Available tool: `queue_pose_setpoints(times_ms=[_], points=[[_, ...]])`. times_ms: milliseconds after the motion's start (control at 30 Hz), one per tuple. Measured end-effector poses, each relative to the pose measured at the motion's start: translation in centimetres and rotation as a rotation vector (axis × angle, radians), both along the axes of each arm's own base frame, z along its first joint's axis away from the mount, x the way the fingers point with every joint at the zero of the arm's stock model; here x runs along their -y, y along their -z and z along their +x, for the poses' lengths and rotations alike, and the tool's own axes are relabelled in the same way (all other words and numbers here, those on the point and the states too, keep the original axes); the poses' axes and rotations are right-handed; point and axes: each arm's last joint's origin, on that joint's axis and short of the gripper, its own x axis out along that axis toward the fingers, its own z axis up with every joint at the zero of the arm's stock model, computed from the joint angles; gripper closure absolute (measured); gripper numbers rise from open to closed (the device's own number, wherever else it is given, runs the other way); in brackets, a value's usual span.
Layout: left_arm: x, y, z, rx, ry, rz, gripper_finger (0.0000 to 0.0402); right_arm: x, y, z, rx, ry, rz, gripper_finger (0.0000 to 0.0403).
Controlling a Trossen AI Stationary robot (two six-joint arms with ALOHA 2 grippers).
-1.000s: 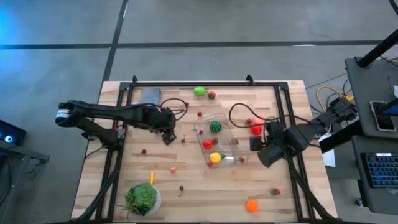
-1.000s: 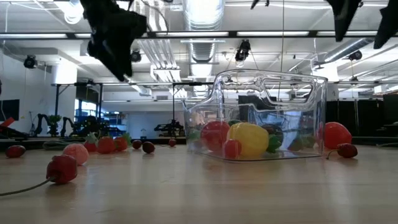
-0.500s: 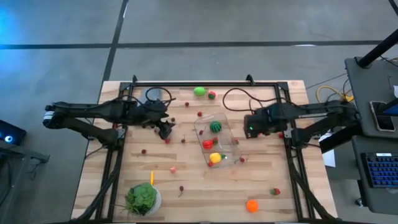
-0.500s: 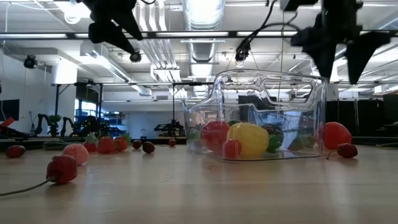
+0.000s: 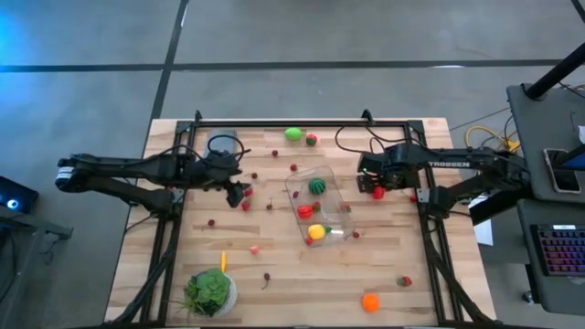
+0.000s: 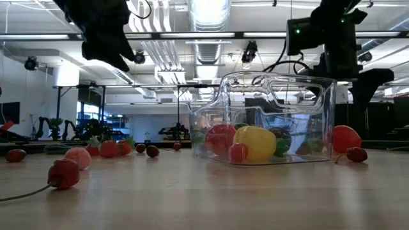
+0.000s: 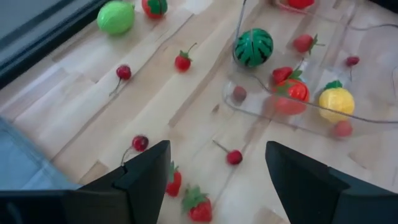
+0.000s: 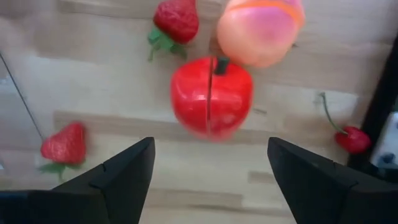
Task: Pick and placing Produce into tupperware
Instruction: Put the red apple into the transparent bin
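The clear tupperware (image 5: pixel 340 217) stands mid-table holding a striped melon (image 5: pixel 316 185), a yellow piece (image 5: pixel 316 231) and red pieces. Loose produce lies around it. My right gripper (image 5: pixel 376 182) hangs open, pointing down, right of the tub over a red apple (image 8: pixel 211 96) that rests on the wood beside a peach-coloured fruit (image 8: pixel 260 28) and a strawberry (image 8: pixel 176 18). My left gripper (image 5: pixel 240 190) is open left of the tub, slanting down above two strawberries (image 7: pixel 198 208) and scattered cherries (image 7: pixel 140 142). Both grippers are empty.
A leafy green head in a white bowl (image 5: pixel 210 292) sits at the near left, with a grey cloth (image 5: pixel 222 142) at the far left. A lime-green fruit (image 5: pixel 292 134) lies at the far edge and an orange (image 5: pixel 370 301) at the near right. Black frame rails (image 5: pixel 302 122) border the table.
My right gripper has moved a little toward the far edge, turning at the wrist and coming lower, and now hangs over the red apple. My left gripper has risen a little and turned at the wrist.
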Motion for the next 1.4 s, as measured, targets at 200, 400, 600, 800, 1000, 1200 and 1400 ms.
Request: queue_pose_setpoints(times_ms=[200,400,600,800,1000,1200,1400], points=[[-0.8,0.8,0.2,-0.009,0.03,0.074,0.0152,0.0,0.4,0.2,0.007,0.0,-0.02,0.0062],[-1.6,1.2,0.4,-0.035,0.04,0.066,0.0152,0.2,1.6,1.0,-0.022,0.005,-0.031,0.0038],[-1.8,1.3,0.4,-0.036,0.041,0.051,0.0152,0.5,3.6,1.9,-0.119,0.008,0.002,0.0037],[-1.8,1.0,0.1,-0.023,0.036,0.048,0.0152,0.7,5.3,2.3,-0.199,0.004,0.029,0.0037],[-1.8,1.0,0.1,-0.02,0.036,0.048,0.0152,1.2,6.0,2.4,-0.236,-0.091,0.022,0.0038],[-1.8,1.0,0.1,-0.019,0.036,0.048,0.0152,1.7,6.1,2.6,-0.2,-0.093,0.013,0.0072],[-1.8,1.0,0.1,-0.018,0.036,0.048,0.0153,1.8,6.2,2.9,-0.164,-0.098,0.022,0.0114]])
